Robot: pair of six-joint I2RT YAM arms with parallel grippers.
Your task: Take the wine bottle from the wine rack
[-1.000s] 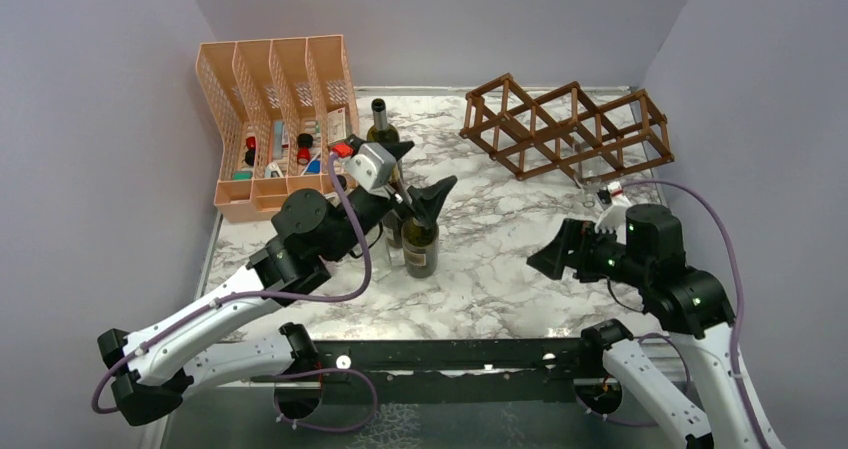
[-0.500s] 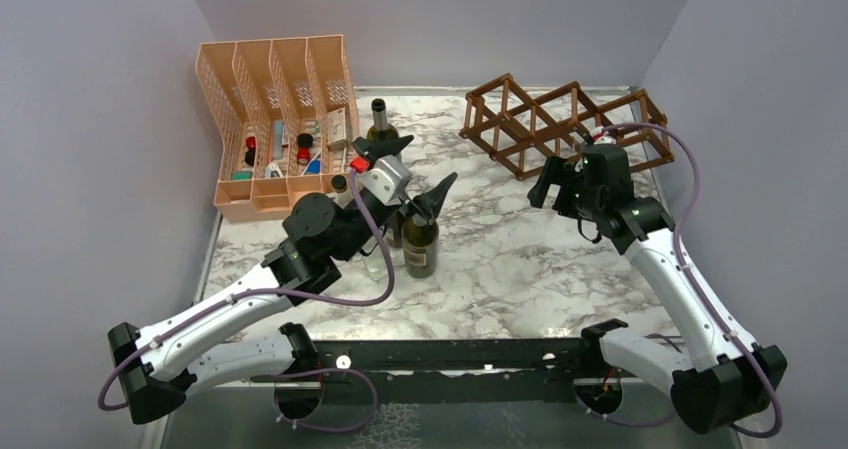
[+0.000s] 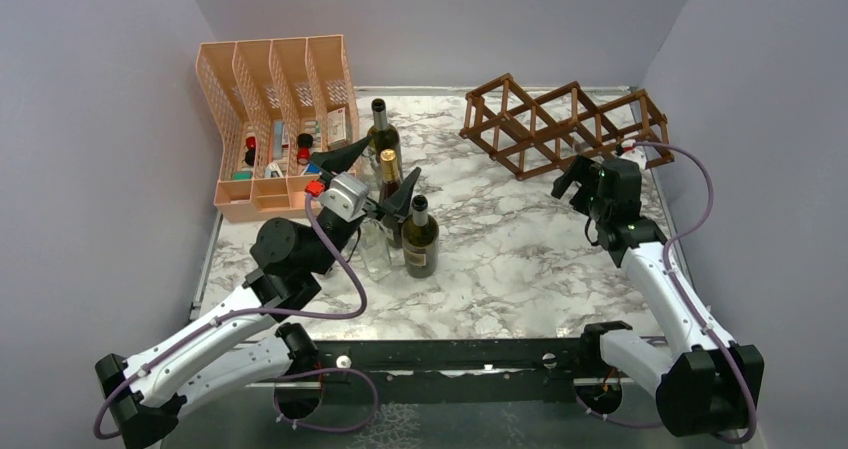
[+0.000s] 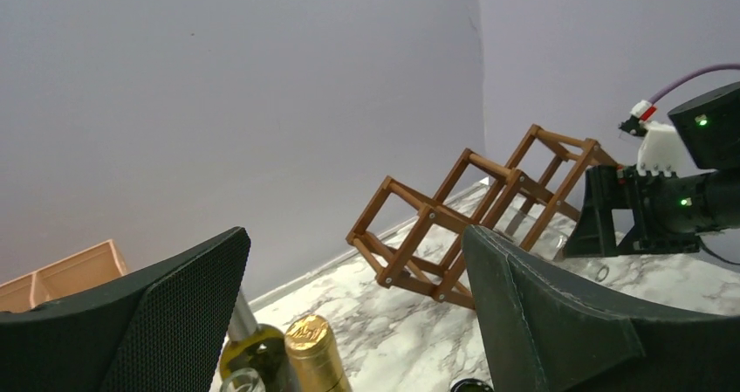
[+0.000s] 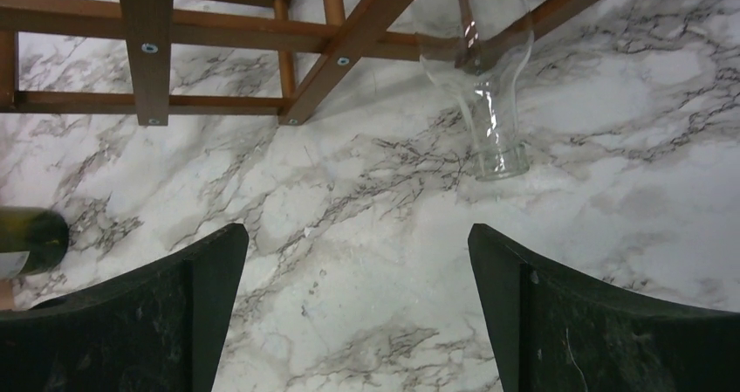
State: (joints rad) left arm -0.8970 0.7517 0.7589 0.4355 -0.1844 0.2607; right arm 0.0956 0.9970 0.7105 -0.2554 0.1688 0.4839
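The dark brown wooden wine rack [image 3: 560, 129] lies at the back right of the marble table. A clear glass wine bottle [image 5: 489, 104] rests in one of its right cells, neck pointing out at the table. My right gripper [image 3: 578, 181] is open and empty just in front of the rack; in the right wrist view [image 5: 358, 305] the bottle's mouth lies a little beyond and to the right of the jaw gap. My left gripper [image 3: 372, 174] is open and empty above a group of standing bottles, over a gold-capped bottle [image 4: 314, 348]. The rack also shows in the left wrist view [image 4: 471, 217].
Standing bottles cluster mid-table: a dark one [image 3: 420, 239], a gold-capped one [image 3: 388, 179], a green one behind [image 3: 380, 129] and a clear one [image 3: 375, 254]. A peach mesh file organizer [image 3: 275, 119] stands at the back left. Walls enclose the table.
My left gripper has drawn back to the left, off the dark bottle's neck. My right gripper has moved in toward the rack's front and stayed open.
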